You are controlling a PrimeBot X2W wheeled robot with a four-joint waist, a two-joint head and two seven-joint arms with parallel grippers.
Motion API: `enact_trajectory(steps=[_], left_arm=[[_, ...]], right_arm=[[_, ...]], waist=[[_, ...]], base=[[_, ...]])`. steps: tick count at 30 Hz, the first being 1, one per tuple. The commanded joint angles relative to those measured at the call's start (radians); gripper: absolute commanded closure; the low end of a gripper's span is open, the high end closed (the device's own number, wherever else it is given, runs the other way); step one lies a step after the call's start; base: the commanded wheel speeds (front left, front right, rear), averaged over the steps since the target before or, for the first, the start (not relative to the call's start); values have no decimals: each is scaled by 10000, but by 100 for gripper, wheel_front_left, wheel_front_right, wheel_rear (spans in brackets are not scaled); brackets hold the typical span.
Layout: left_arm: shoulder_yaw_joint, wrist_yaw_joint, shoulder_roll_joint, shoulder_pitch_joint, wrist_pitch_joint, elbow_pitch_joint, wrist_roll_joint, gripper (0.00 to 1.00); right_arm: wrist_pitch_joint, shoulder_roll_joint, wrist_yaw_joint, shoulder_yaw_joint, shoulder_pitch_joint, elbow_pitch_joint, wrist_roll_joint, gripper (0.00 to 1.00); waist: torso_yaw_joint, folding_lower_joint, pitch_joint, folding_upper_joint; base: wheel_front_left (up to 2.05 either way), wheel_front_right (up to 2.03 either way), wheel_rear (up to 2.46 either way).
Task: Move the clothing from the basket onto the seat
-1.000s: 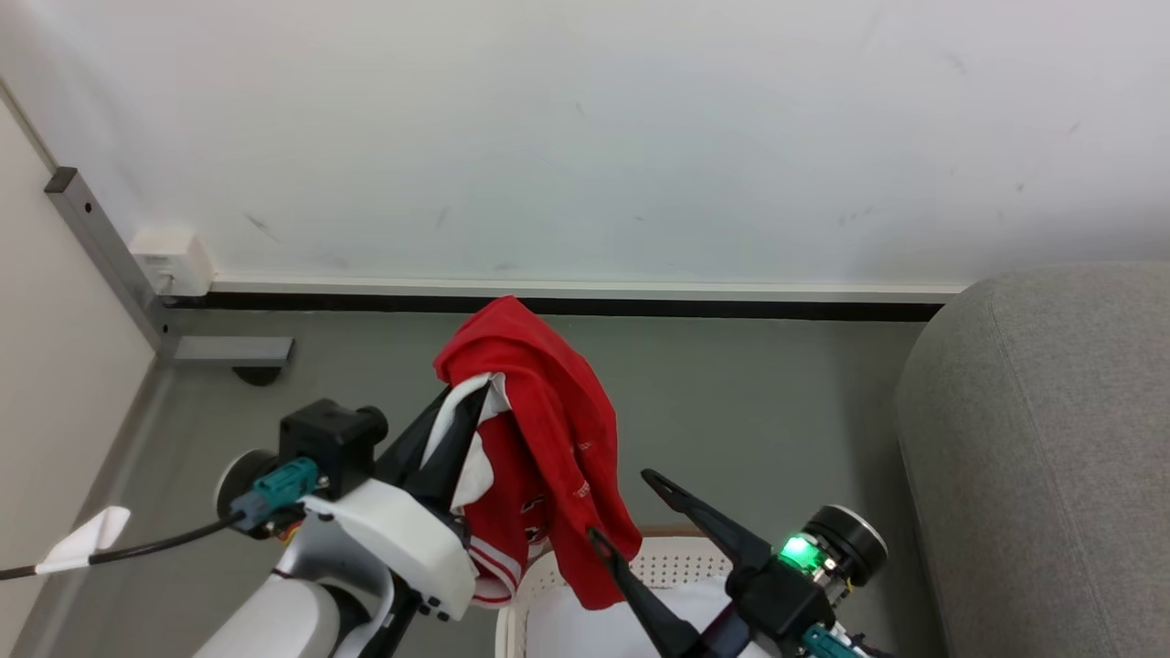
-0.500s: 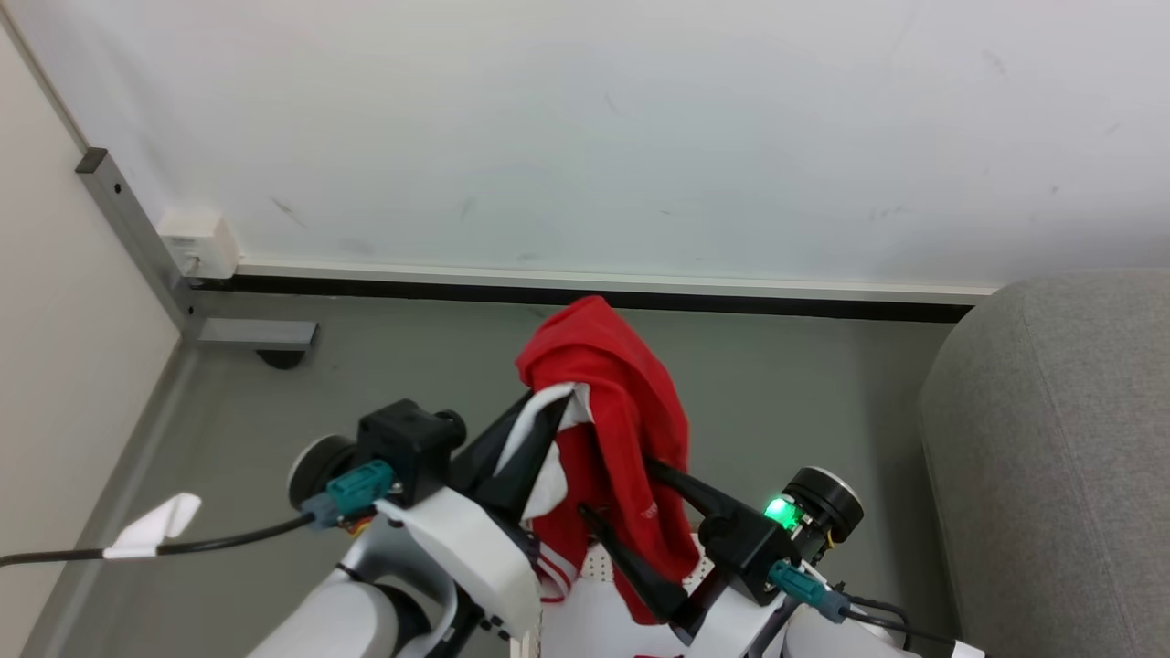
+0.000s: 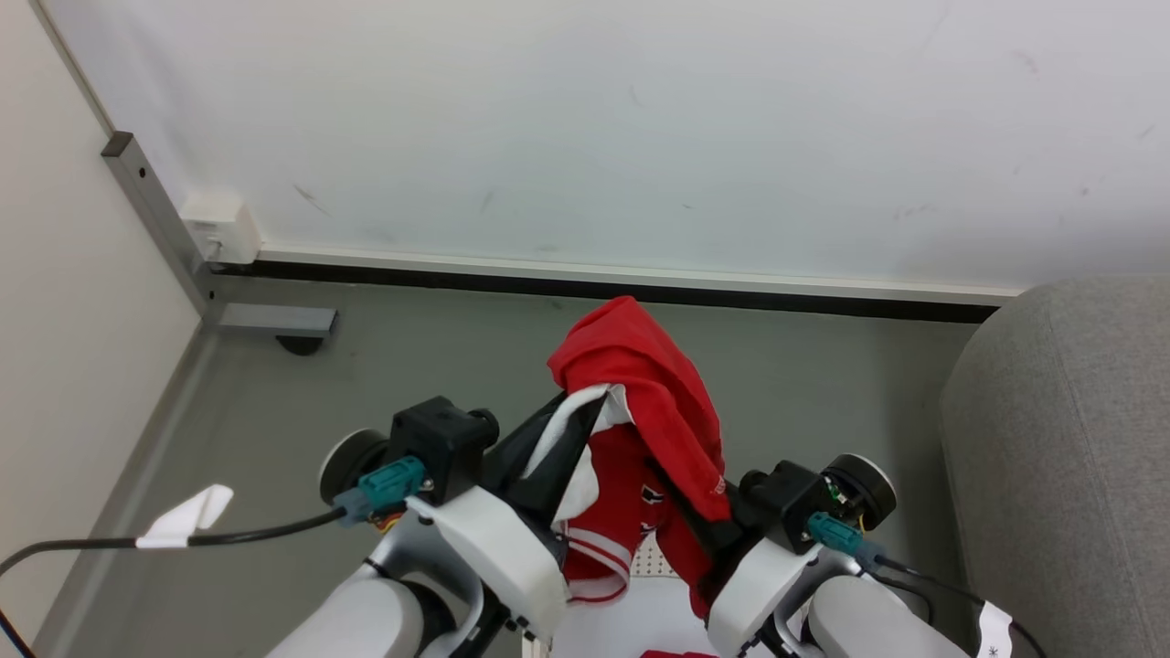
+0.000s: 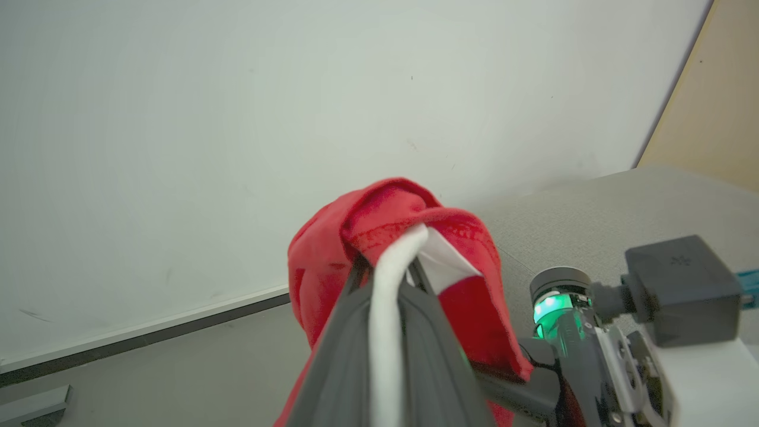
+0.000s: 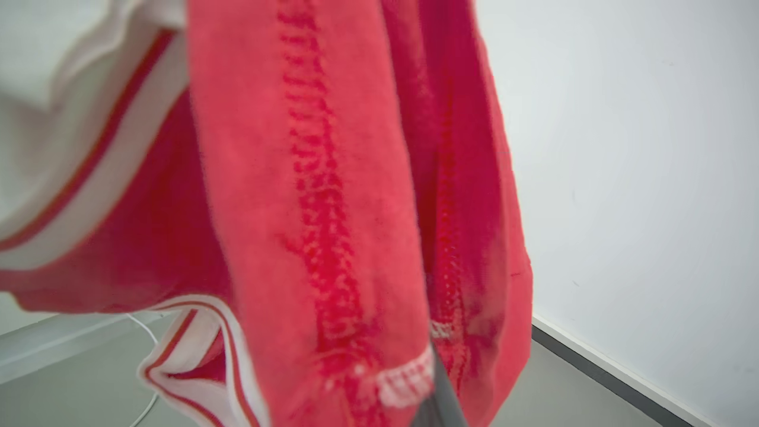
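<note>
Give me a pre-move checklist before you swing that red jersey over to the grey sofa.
1. Left gripper jaws shut on the soft red garment with white striped trim: ok.
2. Right gripper jaws shut on the garment's hanging red fold: ok.
3. Garment held up off the grey floor: ok.
4. Garment's lower hem free of the cream perforated plastic basket: cannot tell; hem and basket overlap in the head view.
5. Large grey fabric sofa in sight on the robot's right: ok.
</note>
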Motion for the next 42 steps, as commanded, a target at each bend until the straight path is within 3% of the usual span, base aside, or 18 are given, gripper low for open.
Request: enact_trajectory(steps=[1, 3, 5, 15, 33, 42], left_arm=[[73, 64, 70, -70, -89, 74, 94, 73], [89, 83, 115, -15, -163, 152, 120, 53], [104, 101, 177, 49, -236, 241, 143, 0], [-126, 51, 169, 252, -611, 507, 342, 0], [-739, -238, -238, 158, -1380, 836, 570, 0], [-785, -248, -123, -50, -1390, 537, 709, 0]], right_arm=[[5, -34, -21, -125, -99, -52, 285, 100], [5, -39, -21, -316, -77, -117, 536, 100], [5, -31, -21, -524, -54, -234, 784, 100], [2, -34, -21, -2017, -162, -755, 1237, 100], [3, -27, -21, -5162, 674, -2065, -343, 100], [404, -27, -21, -5927, 933, -2787, -704, 100]], waist=[[-11, -1, 46, 0], [-46, -1, 83, 0], [-113, -1, 118, 0], [-826, -1, 333, 0], [-3137, -1, 790, 0], [-3616, -1, 1323, 0]], base=[[0, 0, 0], [0, 0, 0], [0, 0, 0], [0, 0, 0], [0, 0, 0], [0, 0, 0]])
